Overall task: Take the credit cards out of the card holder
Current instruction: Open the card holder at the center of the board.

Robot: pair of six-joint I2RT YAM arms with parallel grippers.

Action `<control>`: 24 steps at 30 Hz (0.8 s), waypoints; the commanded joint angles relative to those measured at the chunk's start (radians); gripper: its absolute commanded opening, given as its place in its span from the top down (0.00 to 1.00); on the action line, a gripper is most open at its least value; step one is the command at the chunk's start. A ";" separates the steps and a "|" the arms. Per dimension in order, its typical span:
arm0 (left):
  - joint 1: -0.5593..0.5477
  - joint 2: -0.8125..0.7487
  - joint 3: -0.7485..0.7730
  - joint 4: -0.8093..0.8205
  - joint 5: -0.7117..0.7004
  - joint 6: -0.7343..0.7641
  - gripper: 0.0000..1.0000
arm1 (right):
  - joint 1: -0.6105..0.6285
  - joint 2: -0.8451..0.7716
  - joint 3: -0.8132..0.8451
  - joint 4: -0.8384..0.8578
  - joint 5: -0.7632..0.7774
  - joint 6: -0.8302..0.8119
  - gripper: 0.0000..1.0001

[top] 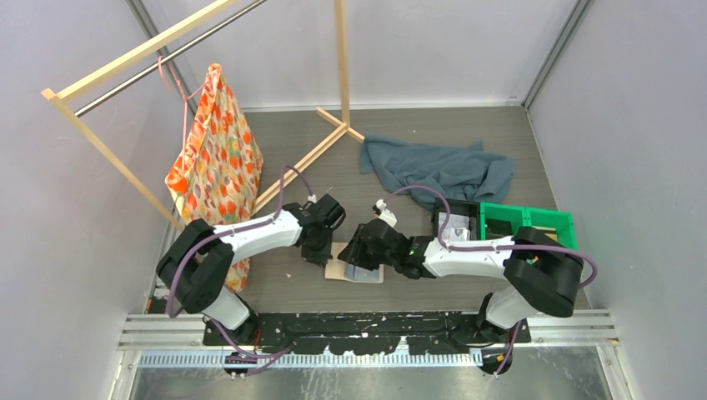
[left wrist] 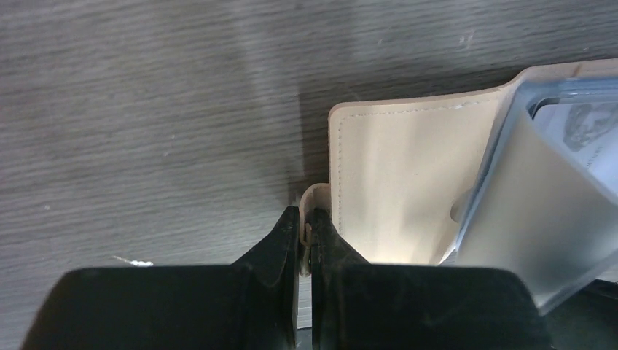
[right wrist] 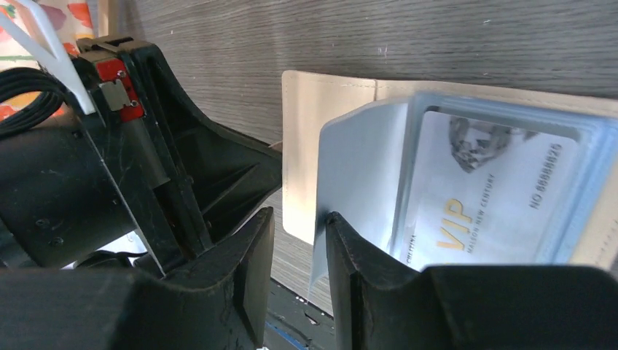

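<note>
The card holder (left wrist: 393,175) is steadied by its tab (left wrist: 315,195), clamped in the closed left gripper (left wrist: 306,233). The right gripper (right wrist: 299,240) is slightly parted and empty beside the pocket flap (right wrist: 357,168). Next, a card (right wrist: 488,197) must be pinched.

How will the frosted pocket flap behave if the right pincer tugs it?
Probably floppy: the flap curls up off the card holder. Likely slick, given its sheen. Left pincer pinching the tab should anchor it.
</note>
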 commanded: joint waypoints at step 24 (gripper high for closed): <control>0.095 -0.382 0.046 -0.081 0.148 -0.034 0.65 | -0.060 0.241 0.184 0.034 -0.113 -0.064 0.63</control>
